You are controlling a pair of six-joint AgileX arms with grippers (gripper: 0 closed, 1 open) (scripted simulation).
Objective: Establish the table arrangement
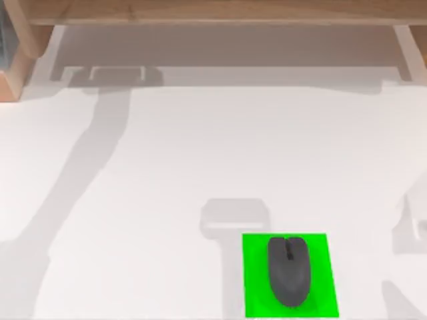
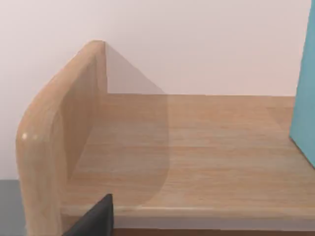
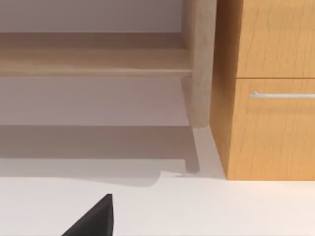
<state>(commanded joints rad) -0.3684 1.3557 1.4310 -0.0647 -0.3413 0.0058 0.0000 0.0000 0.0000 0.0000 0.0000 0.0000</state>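
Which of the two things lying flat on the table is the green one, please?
The square pad near the front of the table, right of centre, is bright green. The mouse resting on it is dark grey.

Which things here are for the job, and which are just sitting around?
For the job:
- the table
- the dark mouse
- the green pad under the mouse

Just there:
- the wooden shelf
- the wooden drawer cabinet
- a blue-green thing on the shelf

light: bright, even | shadows: soft grey streaks on table (image 1: pixel 167 153) | glare: none | focus: slightly soft throughout
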